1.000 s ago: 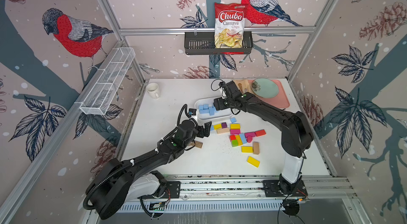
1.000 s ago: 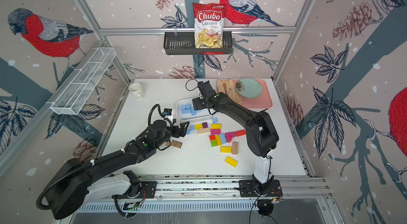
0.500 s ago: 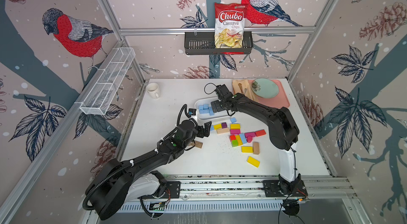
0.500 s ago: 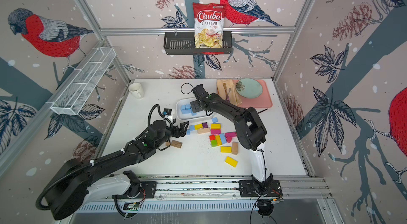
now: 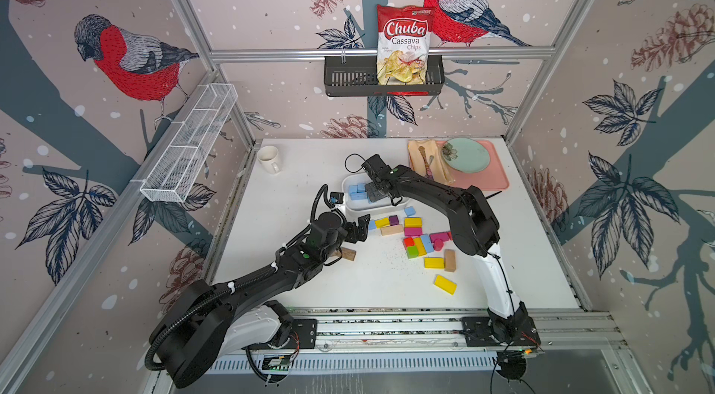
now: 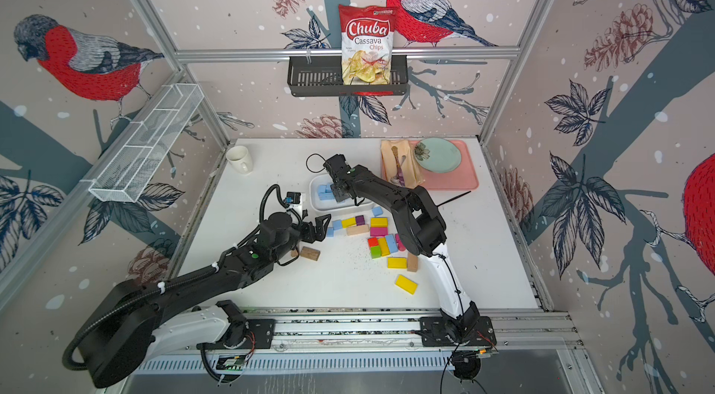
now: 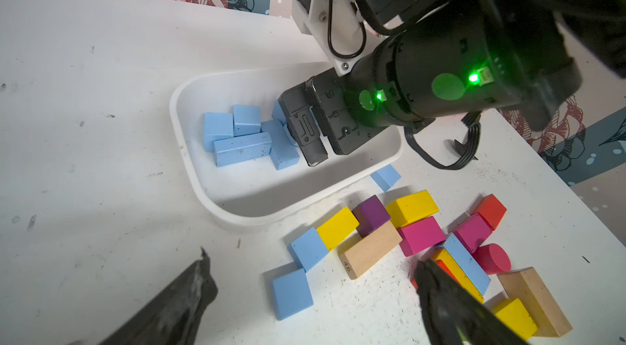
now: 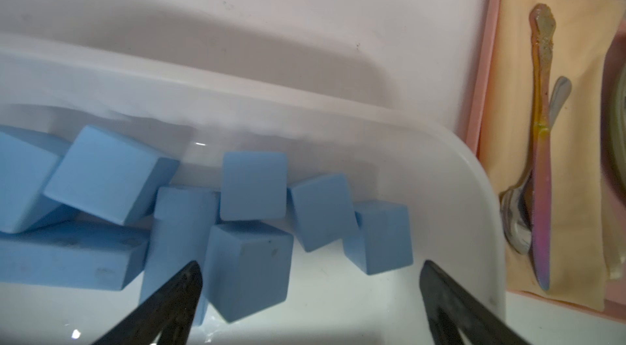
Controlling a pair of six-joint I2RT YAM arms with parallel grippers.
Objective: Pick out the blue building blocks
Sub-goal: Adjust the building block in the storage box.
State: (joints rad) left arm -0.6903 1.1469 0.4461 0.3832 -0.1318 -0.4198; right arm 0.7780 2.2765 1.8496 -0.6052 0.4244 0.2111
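Observation:
Several blue building blocks (image 8: pixel 252 185) lie piled in a white tray (image 8: pixel 338 123), also visible in both top views (image 5: pixel 356 191) (image 6: pixel 324 191). My right gripper (image 8: pixel 311 267) hangs open just above them, holding nothing. Two loose blue cubes (image 7: pixel 292 293) (image 7: pixel 309 248) lie on the table in front of the tray (image 7: pixel 271 187). My left gripper (image 7: pixel 311 260) stands open around them and touches neither. A blue bar (image 7: pixel 466 262) rests among the coloured blocks. One more blue cube (image 7: pixel 385 176) sits beside the tray's corner.
Yellow (image 5: pixel 412 222), pink (image 5: pixel 413 232), red, green and purple blocks cluster mid-table, with plain wooden blocks (image 5: pixel 391 229) (image 5: pixel 349 254) among and beside them. A pink tray (image 5: pixel 491 179) with plate, napkin and cutlery stands back right. A white mug (image 5: pixel 268 156) stands back left.
My right gripper has moved left and down over the white tray and its jaws have spread wider. The left arm has stayed in place.

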